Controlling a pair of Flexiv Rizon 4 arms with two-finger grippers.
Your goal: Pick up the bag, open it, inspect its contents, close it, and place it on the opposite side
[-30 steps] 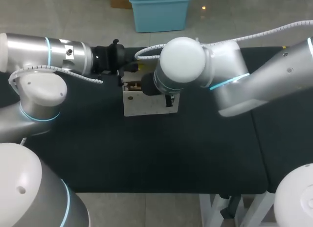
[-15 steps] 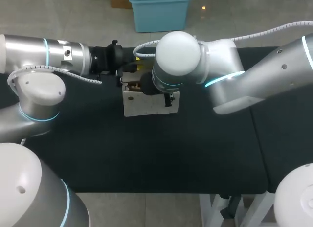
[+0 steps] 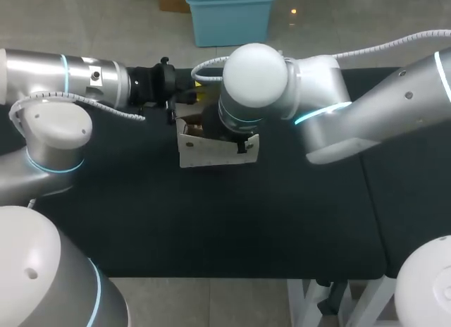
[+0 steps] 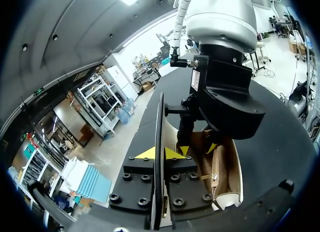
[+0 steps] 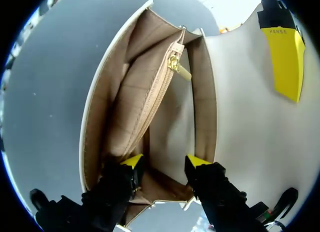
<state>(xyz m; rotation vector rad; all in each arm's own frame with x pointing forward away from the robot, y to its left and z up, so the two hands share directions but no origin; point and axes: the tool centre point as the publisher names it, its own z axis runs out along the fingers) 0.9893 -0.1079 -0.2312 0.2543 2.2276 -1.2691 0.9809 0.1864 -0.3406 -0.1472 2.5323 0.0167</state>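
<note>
**Robotics lab bench, viewed remotely**

I read the site as a robotics lab workstation. My left arm (image 3: pixel 49 94) and right arm (image 3: pixel 366 115) are grey-and-white jointed machines with glowing blue rings at the joints. They come in from either side of a single table (image 3: pixel 211 228). The table top is covered in a plain black mat and sits on a white metal frame (image 3: pixel 301 302). A ribbed white cable conduit (image 3: pixel 394 44) runs exposed along the right arm. The whole setup looks like test equipment.
</note>
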